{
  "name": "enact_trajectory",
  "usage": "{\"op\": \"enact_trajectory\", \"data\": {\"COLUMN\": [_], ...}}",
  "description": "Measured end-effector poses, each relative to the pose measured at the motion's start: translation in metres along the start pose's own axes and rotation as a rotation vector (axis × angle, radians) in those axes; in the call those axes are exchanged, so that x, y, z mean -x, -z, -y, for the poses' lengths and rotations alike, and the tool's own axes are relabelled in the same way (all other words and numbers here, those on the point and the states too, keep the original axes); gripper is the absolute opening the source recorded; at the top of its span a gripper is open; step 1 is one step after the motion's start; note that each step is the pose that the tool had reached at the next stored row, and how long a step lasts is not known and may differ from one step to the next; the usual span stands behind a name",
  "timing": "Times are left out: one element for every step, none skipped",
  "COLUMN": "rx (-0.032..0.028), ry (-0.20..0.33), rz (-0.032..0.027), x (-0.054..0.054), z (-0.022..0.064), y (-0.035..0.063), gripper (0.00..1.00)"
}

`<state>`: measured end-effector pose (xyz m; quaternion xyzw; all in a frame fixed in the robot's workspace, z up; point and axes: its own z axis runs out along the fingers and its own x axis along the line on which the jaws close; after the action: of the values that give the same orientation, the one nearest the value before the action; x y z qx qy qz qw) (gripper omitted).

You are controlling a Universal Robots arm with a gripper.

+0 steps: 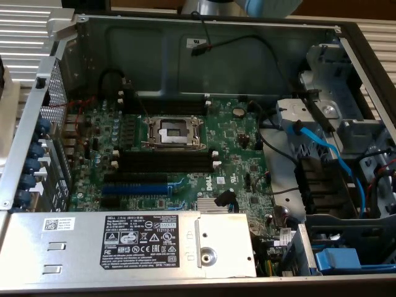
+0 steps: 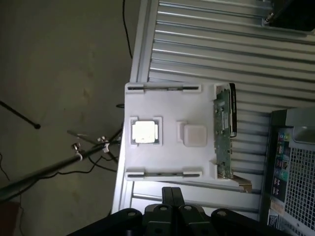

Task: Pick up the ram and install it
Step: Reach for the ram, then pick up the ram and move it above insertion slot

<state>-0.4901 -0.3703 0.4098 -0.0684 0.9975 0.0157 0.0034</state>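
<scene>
- The gripper [image 2: 171, 192] is hovering just off one end of the white tray [image 2: 167, 105], its fingers pressed together and gripping nothing.
- The ram [image 2: 221, 135] is lying along one edge of that tray, seemingly propped on its long side, apart from the gripper.
- The black memory slots [image 1: 164, 162] on the motherboard [image 1: 235, 154] are standing empty.

GRIPPER: gripper [image 2: 171, 191] fingers pressed together, empty, near tray edge | TRAY: white tray [image 2: 167, 105] on ribbed metal table [image 2: 206, 44] | CONTENTS: processor chip [image 2: 145, 131]; white square block [image 2: 194, 133]; ram [image 2: 222, 135], apparently on edge along one side
</scene>
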Motion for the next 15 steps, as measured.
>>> {"op": "enact_trajectory", "data": {"rx": [0.0002, 0.0003, 0.0005, 0.0007, 0.0009, 0.0012, 0.0016, 0.0022, 0.0029, 0.0038, 0.0041, 0.0037, 0.0033, 0.0028, 0.0021], "ry": [0.018, 0.036, 0.055, 0.073, 0.091, 0.110, 0.126, 0.142, 0.154, 0.164, 0.174, 0.185, 0.199, 0.217, 0.236], "rz": [-0.0006, -0.0011, -0.0017, -0.0025, -0.0034, -0.0044, -0.0062, -0.0097, -0.0132, -0.0170, -0.0210, -0.0239, -0.0250, -0.0258, -0.0267], "x": [0.0000, 0.0000, 0.0000, 0.0000, 0.0000, 0.0000, 0.0000, 0.0001, 0.0000, 0.0001, 0.0001, 0.0001, 0.0000, 0.0000, 0.0001], "z": [0.0000, 0.0000, 0.0000, 0.0000, 0.0000, 0.0000, 0.0000, 0.0000, 0.0000, 0.0000, 0.0000, 0.0000, 0.0000, 0.0001, 0.0001], "y": [0.0000, 0.0000, 0.0000, 0.0000, 0.0000, 0.0000, 0.0000, 0.0001, 0.0001, 0.0000, 0.0000, 0.0000, -0.0001, -0.0001, -0.0001], "gripper": [0.10, 0.10, 0.10, 0.10, 0.10, 0.10, 0.10, 0.10, 0.10, 0.10, 0.10, 0.10, 0.10, 0.10, 0.10]}}
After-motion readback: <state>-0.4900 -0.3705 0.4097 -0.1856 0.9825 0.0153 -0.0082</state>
